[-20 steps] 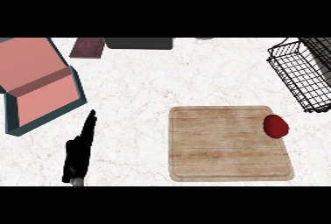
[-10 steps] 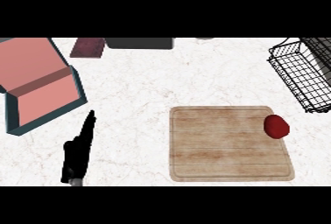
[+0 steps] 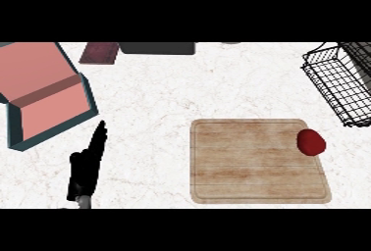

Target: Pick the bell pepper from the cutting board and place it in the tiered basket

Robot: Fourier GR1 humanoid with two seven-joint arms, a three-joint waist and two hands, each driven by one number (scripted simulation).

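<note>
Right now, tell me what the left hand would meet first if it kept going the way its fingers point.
Probably the pink open box: the left hand points up and slightly right, toward the box's near right corner, though it might just pass beside it.

Black left hand (image 3: 85, 166) over white, faintly veined counter (image 3: 159, 88), pale wood-grain cutting board (image 3: 253, 162) to its right, dark red bell pepper (image 3: 311, 142) beyond, black wire tiered basket (image 3: 337, 83) farther right, pink, teal-edged box (image 3: 43, 93) above the hand.

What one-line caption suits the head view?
Red bell pepper on cutting board's right edge, wire basket beyond, left hand open.
</note>
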